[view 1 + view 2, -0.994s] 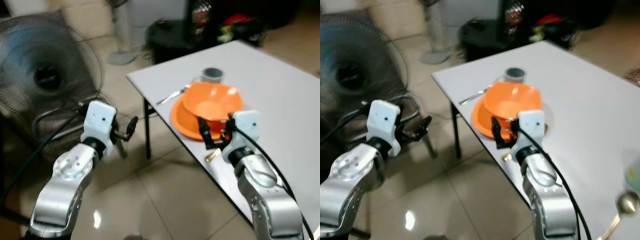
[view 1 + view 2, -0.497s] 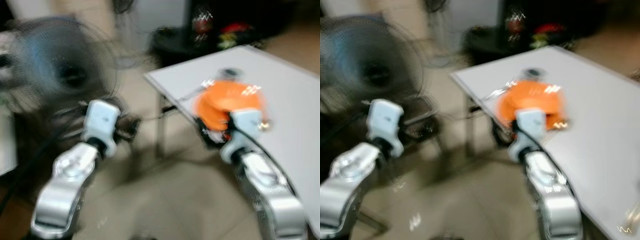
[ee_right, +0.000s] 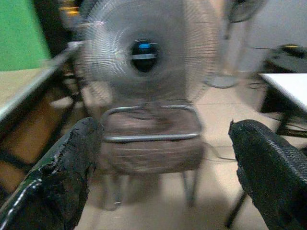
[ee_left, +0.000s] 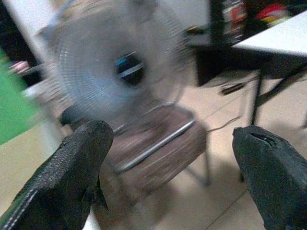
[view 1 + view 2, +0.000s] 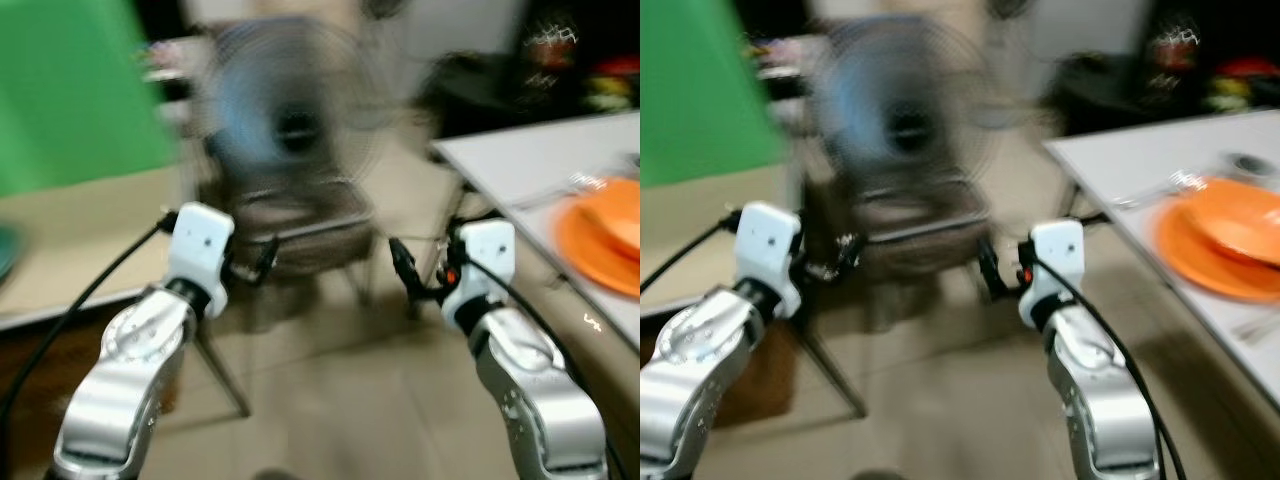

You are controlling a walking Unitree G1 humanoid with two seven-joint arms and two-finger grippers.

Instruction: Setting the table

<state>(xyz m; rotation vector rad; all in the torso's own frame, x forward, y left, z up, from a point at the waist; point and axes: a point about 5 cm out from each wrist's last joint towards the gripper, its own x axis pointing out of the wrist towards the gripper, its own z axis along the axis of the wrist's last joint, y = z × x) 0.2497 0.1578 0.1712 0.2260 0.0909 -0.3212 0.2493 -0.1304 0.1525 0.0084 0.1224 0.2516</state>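
The round orange plastic plate (image 5: pixel 1205 250) with an orange bowl (image 5: pixel 1238 218) on it is seen near the white counter's (image 5: pixel 520 160) front edge, and, both grippers (image 4: pixel 168 167) (image 3: pixel 163 158) being empty with jaws wide, further tableware is best sought with the turn slowed for clear sight.

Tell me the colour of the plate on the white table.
Orange; the plate shows best in the right eye view, though blurred.

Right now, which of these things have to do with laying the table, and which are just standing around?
For the table setting:
white table
orange plate
orange bowl on the plate
fork beside the plate
small dark cup behind the bowl

Just standing around:
fan
chair under the fan
green board
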